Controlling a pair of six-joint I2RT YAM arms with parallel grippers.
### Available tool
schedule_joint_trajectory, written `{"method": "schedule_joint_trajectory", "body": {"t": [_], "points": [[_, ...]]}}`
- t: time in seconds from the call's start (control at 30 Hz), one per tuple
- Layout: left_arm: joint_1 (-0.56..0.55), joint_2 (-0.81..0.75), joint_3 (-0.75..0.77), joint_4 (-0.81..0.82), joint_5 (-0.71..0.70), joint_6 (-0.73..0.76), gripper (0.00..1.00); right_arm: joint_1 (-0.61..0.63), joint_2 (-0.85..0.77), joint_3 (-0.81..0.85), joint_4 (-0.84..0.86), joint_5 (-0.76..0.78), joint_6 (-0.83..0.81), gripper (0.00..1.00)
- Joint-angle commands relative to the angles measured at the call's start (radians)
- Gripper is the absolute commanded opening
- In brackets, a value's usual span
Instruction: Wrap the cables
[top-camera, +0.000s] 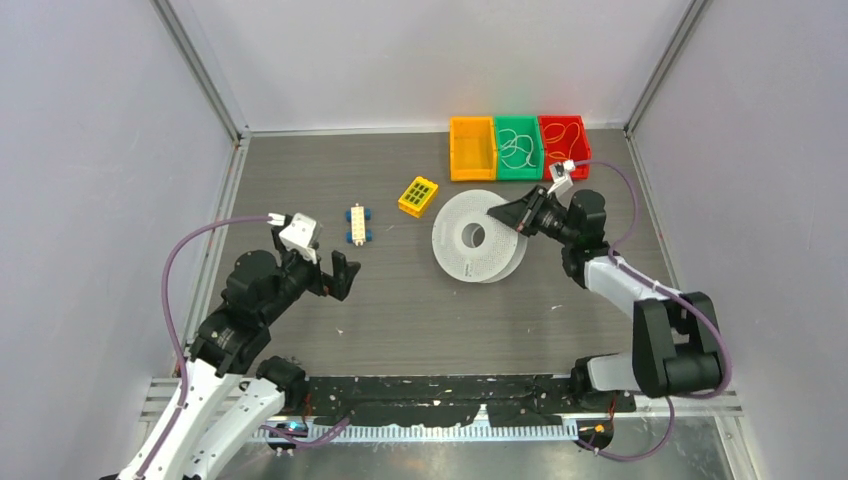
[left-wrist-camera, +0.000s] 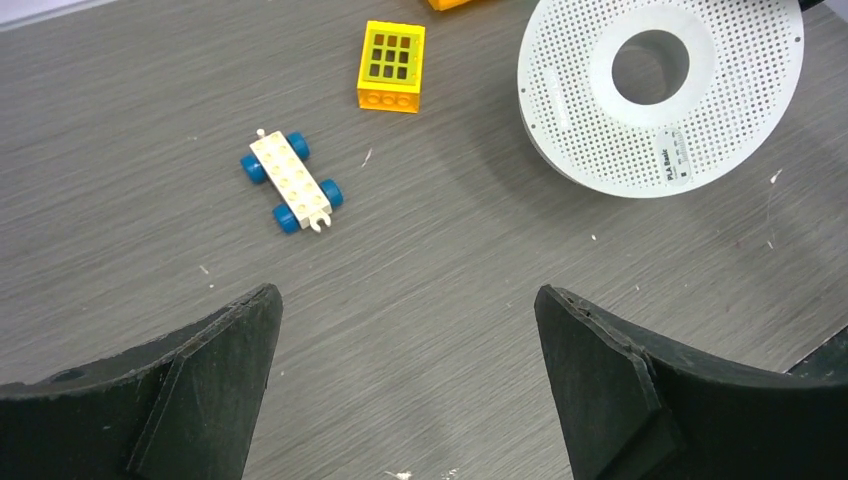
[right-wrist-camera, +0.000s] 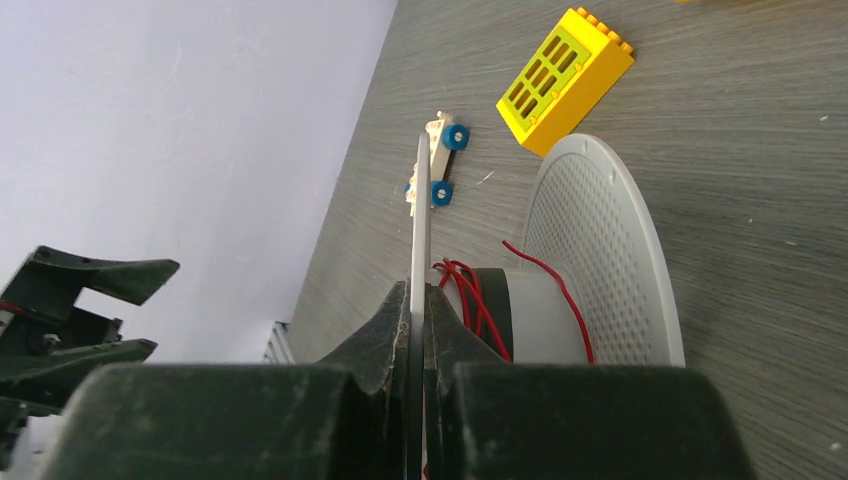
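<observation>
Spool-winding station, seen from the overhead and both wrist cameras. The right tool (right-wrist-camera: 418, 310) is closed edge-on over the rim of the upper flange of a white, finely perforated plastic spool (top-camera: 480, 237). The spool is held above the grey wood-grain desk (top-camera: 400, 320) with its hub axis roughly upright. The cable (right-wrist-camera: 475, 300), a thread-thin, limp red wire, sits directly ahead of this tool in the slot between the two flanges. A few loose turns run round the pale hub, and one strand (right-wrist-camera: 560, 290) bows outward across the inner face of the lower flange. Its free end cannot be made out. The wire's run is thus circumferential about the hub, so further wrapping probably depends on turning or steadying the spool about that axis. The right arm is the nearer one and touches the spool. The left tool (top-camera: 338, 275), jaws spread wide and empty, hangs over bare desk well apart from the spool, which lies ahead and to its right. Between them rest a white studded plate on blue wheels (left-wrist-camera: 291, 181) and a yellow grilled brick (left-wrist-camera: 391, 66), both rigid moulded plastic.
</observation>
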Motion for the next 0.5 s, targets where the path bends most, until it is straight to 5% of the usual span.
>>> {"method": "schedule_joint_trajectory", "body": {"t": [0.0, 0.27, 0.47], "points": [[-0.003, -0.018, 0.009, 0.036, -0.036, 0.03, 0.99, -0.035, 0.097, 0.048, 0.292, -0.14, 0.146, 0.05], [-0.003, -0.026, 0.002, 0.027, -0.04, 0.038, 1.0, -0.081, 0.375, 0.047, 0.621, -0.203, 0.399, 0.05], [-0.003, -0.028, 0.003, 0.029, -0.038, 0.04, 0.99, -0.118, 0.506, 0.026, 0.706, -0.199, 0.467, 0.14]]}}
